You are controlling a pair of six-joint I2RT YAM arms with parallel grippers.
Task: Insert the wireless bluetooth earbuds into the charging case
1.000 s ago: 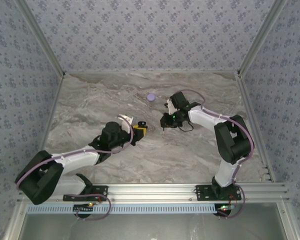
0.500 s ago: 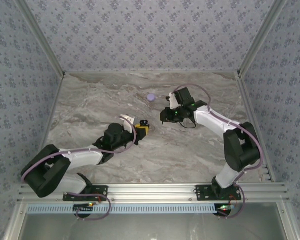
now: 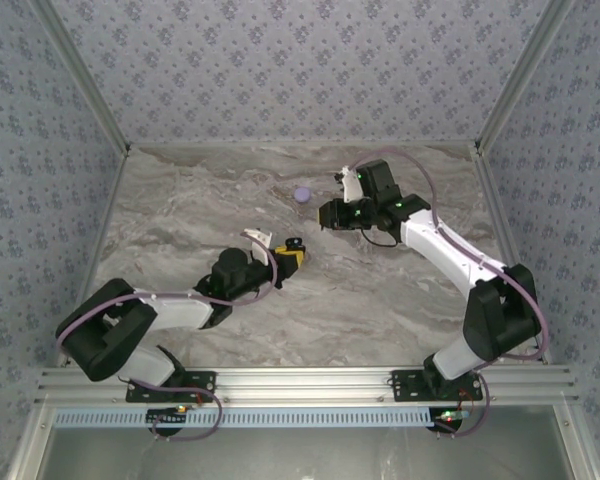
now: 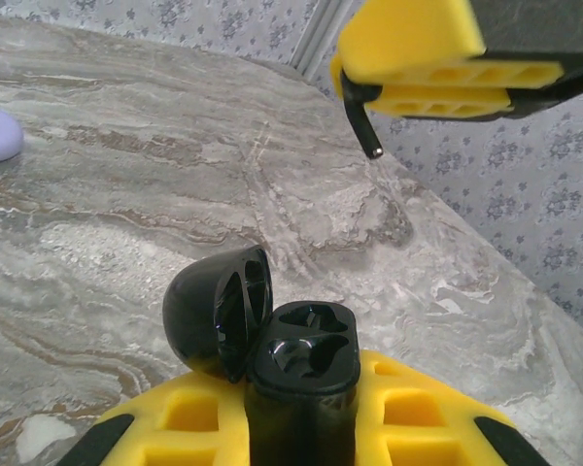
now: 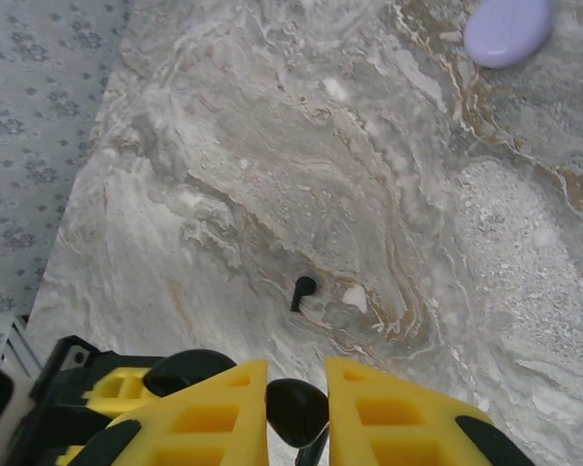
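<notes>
My left gripper [image 4: 301, 413] is shut on the charging case [image 4: 303, 361], a small black case held upright with its lid [image 4: 217, 313] swung open to the left and both sockets bare. My right gripper [image 5: 297, 386] is shut on one black earbud [image 5: 296, 410], pinched between its yellow fingers. In the left wrist view those fingers [image 4: 418, 49] hang above and to the right of the case, apart from it, with the earbud's stem [image 4: 362, 128] pointing down. Another earbud [image 5: 302, 289] lies loose on the marble table [image 5: 272, 146].
A pale lilac disc [image 3: 302, 195] lies on the table beyond both grippers, also in the right wrist view's top right corner [image 5: 508, 29]. Patterned walls and metal rails close the table [image 3: 400, 300] on three sides.
The right gripper has lifted and moved toward the back with its earbud. The left gripper has carried the open case a little to the right and farther in.
</notes>
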